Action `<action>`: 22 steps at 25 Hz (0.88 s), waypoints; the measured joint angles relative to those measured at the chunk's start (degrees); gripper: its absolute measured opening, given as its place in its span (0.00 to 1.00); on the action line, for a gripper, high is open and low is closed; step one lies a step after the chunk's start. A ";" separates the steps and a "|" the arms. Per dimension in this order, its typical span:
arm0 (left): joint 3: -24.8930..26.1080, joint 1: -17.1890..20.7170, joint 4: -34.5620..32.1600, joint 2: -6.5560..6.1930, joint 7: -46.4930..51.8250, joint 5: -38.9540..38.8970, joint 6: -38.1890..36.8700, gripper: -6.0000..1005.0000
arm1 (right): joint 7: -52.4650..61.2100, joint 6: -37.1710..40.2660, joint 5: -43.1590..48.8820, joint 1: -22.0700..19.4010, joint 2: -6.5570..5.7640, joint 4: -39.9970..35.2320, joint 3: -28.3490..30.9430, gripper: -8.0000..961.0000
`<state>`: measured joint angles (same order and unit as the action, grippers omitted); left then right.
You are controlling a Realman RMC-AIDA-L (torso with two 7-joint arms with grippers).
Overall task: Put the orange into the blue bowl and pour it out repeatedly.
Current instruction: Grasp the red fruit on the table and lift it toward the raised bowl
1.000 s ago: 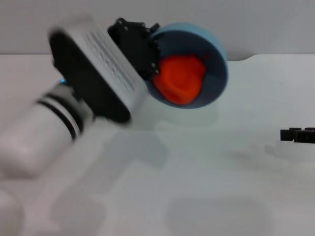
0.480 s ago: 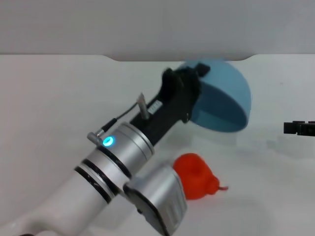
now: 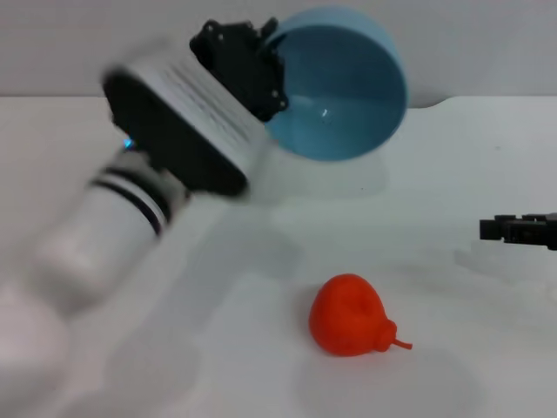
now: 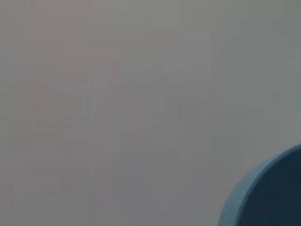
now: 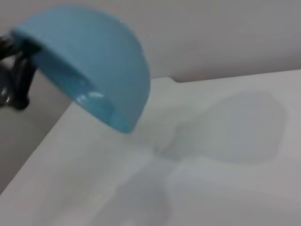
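Head view: the left gripper (image 3: 261,74) is clamped on the near rim of the blue bowl (image 3: 339,87), lifted off the white table (image 3: 452,174) and tipped so its empty hollow faces the camera. The orange (image 3: 350,315) lies on the table, well below and apart from the bowl, stem nub pointing right. The right gripper (image 3: 520,231) sits at the right edge; whether its fingers are parted, I cannot tell.

Left wrist view: only a slice of the bowl's rim (image 4: 263,197) against the grey.

Right wrist view: the bowl (image 5: 91,61) hangs tilted, mouth angled down toward the table.
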<state>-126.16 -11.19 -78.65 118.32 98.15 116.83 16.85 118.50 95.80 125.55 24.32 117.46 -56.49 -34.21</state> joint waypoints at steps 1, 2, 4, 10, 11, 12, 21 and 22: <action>3.62 -0.03 -0.98 0.00 0.64 -2.36 -6.98 0.00 | -0.23 0.00 0.07 0.41 0.09 0.20 -0.01 0.47; 8.11 -0.71 -1.49 0.02 2.46 -4.52 -15.20 0.00 | -0.38 0.01 0.09 0.71 0.15 0.40 -0.04 0.47; 15.73 -2.86 -0.80 -0.04 7.64 -7.23 -29.52 0.00 | -0.76 -0.07 0.13 1.52 0.25 1.19 -0.05 0.47; 46.16 -18.44 16.17 -0.81 26.72 -6.07 -70.69 0.00 | -5.33 -0.21 0.22 4.71 0.61 4.66 -0.56 0.47; 50.51 -20.31 18.53 -0.91 28.03 -4.52 -74.96 0.00 | -6.73 -0.82 0.24 5.72 0.67 6.18 -1.50 0.47; 53.51 -21.43 19.38 -0.90 29.68 -2.05 -78.48 0.00 | -6.73 -0.82 0.24 5.72 0.67 6.18 -1.50 0.47; 60.17 -23.20 12.56 -0.68 48.77 23.81 -99.11 0.00 | -12.05 -9.49 -0.09 10.59 0.85 14.69 -11.35 0.47; 60.17 -23.20 12.56 -0.68 48.77 23.81 -99.11 0.00 | -12.85 -10.16 -0.11 11.34 0.90 15.77 -12.58 0.47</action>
<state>-65.98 -34.39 -66.09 117.65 146.92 140.63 -82.26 105.65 85.64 125.45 35.66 118.36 -40.72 -46.80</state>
